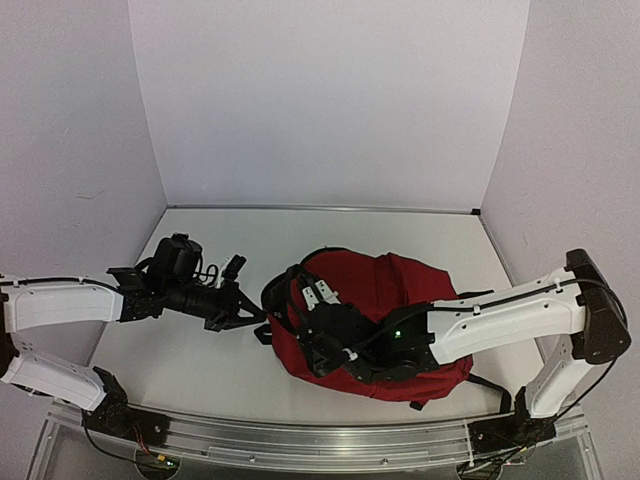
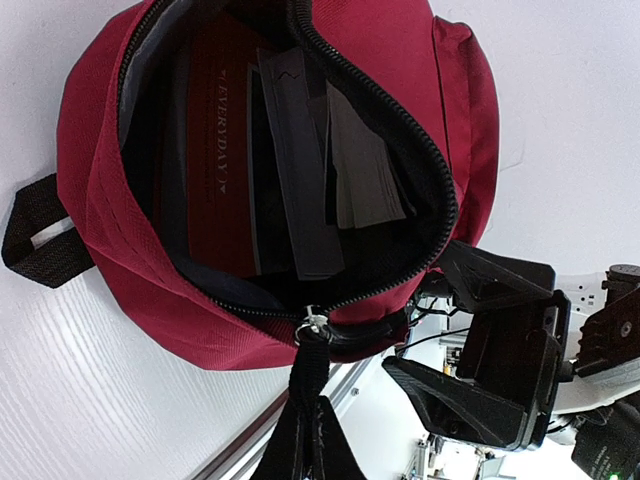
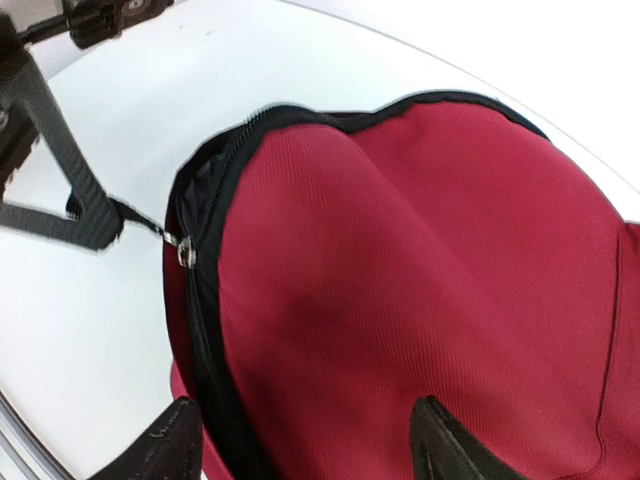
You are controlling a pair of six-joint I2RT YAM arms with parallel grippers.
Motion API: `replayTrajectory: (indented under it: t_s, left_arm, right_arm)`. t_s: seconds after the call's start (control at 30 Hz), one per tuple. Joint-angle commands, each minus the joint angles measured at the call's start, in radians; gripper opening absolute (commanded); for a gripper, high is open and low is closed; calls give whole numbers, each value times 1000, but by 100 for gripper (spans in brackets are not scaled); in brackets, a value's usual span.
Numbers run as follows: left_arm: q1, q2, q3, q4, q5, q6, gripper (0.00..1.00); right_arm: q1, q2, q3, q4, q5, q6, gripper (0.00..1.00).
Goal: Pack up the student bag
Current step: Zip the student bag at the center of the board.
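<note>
The student bag [image 1: 400, 290] lies on the white table with its mouth toward the left arm. In the left wrist view the student bag [image 2: 110, 230] gapes open on a red book [image 2: 215, 150] and dark flat items [image 2: 300, 170]. My left gripper [image 2: 312, 440] is shut on the black zipper pull strap [image 2: 310, 365] at the rim, and from above that left gripper [image 1: 258, 320] sits at the bag's left edge. My right gripper [image 3: 305, 400] is open, its fingers straddling the red fabric of the student bag [image 3: 400, 250] without pinching it. Seen from above, the right gripper [image 1: 305, 310] hovers over the bag's left half.
The metal rail [image 1: 300, 440] runs along the near table edge. White walls close in the back and both sides. A black carry loop [image 2: 35, 235] sticks out from the bag's top, and a black strap [image 1: 490, 385] trails at its lower right.
</note>
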Motion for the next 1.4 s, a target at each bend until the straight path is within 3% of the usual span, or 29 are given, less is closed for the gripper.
replayTrajectory:
  t_s: [0.0, 0.17, 0.37, 0.43, 0.57, 0.67, 1.1, 1.27, 1.37]
  left_arm:
    - [7, -36, 43, -7, 27, 21, 0]
    - [7, -45, 49, -14, 23, 19, 0]
    - [7, -50, 57, -28, 22, 21, 0]
    - [7, -51, 62, -35, 17, 23, 0]
    - [7, -48, 84, -58, -23, 22, 0]
    - [7, -48, 103, -80, -96, 13, 0]
    - [31, 3, 171, -91, -242, 9, 0]
    - [44, 30, 181, -68, -235, 23, 0]
    - [47, 52, 182, -2, -92, 65, 1]
  right_arm:
    - [-29, 75, 77, 49, -75, -106, 71]
    - [-38, 160, 157, 58, -115, -162, 79]
    - [-63, 218, 211, 60, -71, -156, 71]
    - [-63, 233, 219, 60, -42, -160, 59]
    - [-63, 233, 212, 60, -25, -156, 20]
    - [-62, 193, 182, 61, -43, -145, 1]
    - [46, -2, -12, 50, -154, -63, 0]
    - [86, -29, -33, 38, -165, -26, 0]
    - [92, -52, -45, 28, -126, 3, 0]
